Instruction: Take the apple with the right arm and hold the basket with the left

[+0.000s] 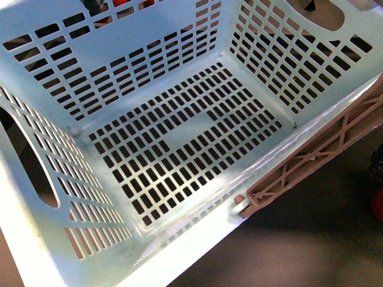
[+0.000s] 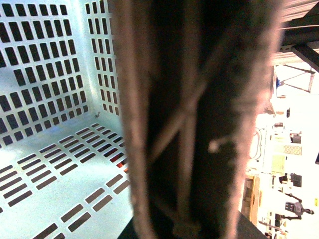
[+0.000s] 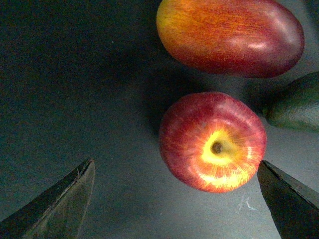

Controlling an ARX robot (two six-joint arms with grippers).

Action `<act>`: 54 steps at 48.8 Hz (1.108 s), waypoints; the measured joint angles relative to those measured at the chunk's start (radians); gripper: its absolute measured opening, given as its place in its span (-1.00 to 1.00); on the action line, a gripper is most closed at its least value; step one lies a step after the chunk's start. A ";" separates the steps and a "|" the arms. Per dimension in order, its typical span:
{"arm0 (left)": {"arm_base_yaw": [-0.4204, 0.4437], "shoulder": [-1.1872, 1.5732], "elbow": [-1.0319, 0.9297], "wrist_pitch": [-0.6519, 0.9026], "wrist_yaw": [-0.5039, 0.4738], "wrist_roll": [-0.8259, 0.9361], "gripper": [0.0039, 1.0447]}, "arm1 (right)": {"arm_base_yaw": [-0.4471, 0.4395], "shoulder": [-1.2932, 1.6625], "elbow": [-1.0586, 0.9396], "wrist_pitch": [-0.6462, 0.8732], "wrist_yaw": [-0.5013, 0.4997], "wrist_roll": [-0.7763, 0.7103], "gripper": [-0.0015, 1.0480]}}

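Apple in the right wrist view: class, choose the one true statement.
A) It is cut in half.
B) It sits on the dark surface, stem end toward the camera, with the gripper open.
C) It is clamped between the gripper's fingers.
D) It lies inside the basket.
B: the apple rests whole on the dark surface, its stem dimple facing the camera, and the right gripper has its fingers spread wide, not closed on it.
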 joint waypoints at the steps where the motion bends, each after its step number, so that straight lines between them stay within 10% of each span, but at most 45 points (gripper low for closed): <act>1: 0.000 0.000 0.000 0.000 0.000 0.000 -0.89 | -0.005 0.002 0.000 0.001 0.000 0.002 0.83; 50: 0.000 0.000 0.000 0.000 0.000 0.000 -0.89 | -0.060 0.183 0.092 0.013 -0.031 0.019 0.83; 54: 0.000 0.000 0.000 0.000 -0.001 0.001 -0.89 | -0.065 0.180 0.077 0.018 -0.038 0.019 0.59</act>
